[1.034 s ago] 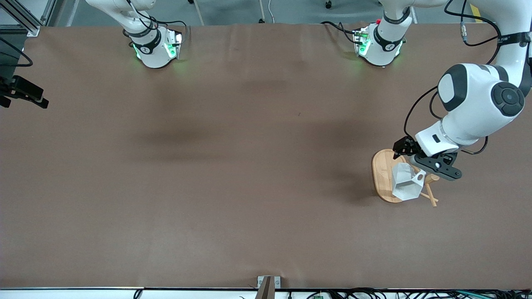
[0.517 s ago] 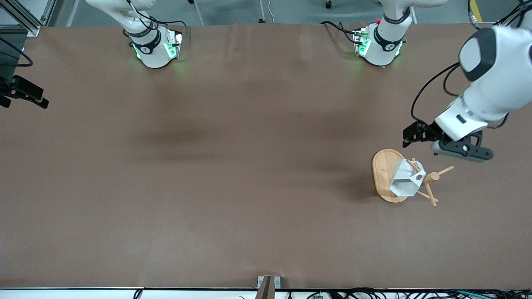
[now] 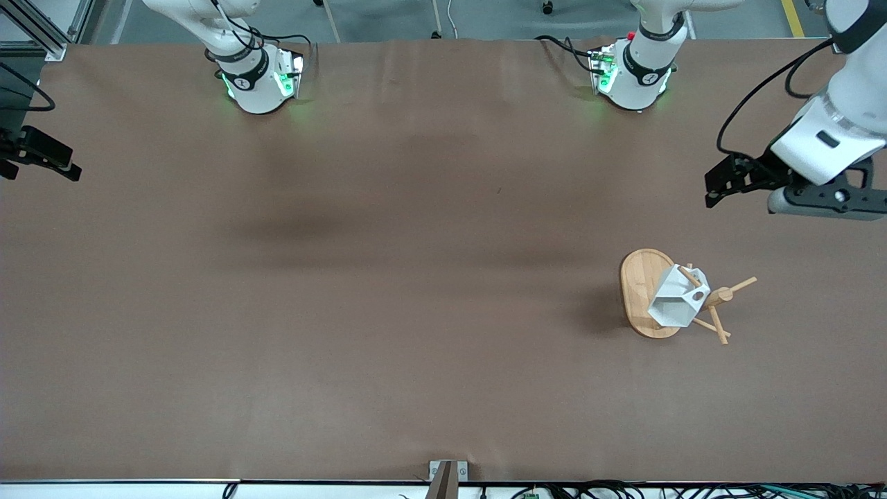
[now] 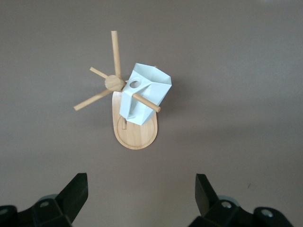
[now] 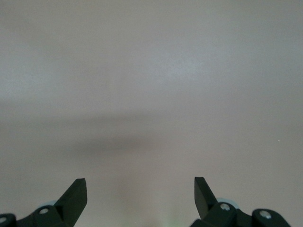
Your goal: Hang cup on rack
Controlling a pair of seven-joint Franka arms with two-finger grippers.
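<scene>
— Two arms are sharing one broad brown tabletop (image 3: 388,291), and only one of them is anywhere near the work. What is the biggest thing sitting on it?

— That is the rack (image 3: 644,294), standing toward the left arm's end. Its oval base is lying flat while the post and thin pegs are fanning out above it, which is presumably what is keeping it steady under a load.

— And the cup (image 3: 675,301)?

— It is hanging on the rack. In the left wrist view a peg is passing through the loop of the handle, and the white body is tilting down over the base (image 4: 135,137), so the peg's upward slant seems to be what is stopping it from sliding off. I judge the hanging done.

— Is anything gripping it?

— No. The left claw (image 4: 142,194) is hovering over bare tabletop, well apart from the rack, its fingers spread wide and empty, looking down on the result.

— And the right claw (image 5: 140,191)?

— Its arm is waiting. That claw is also released, fingers apart, with nothing but plain surface under it.
</scene>
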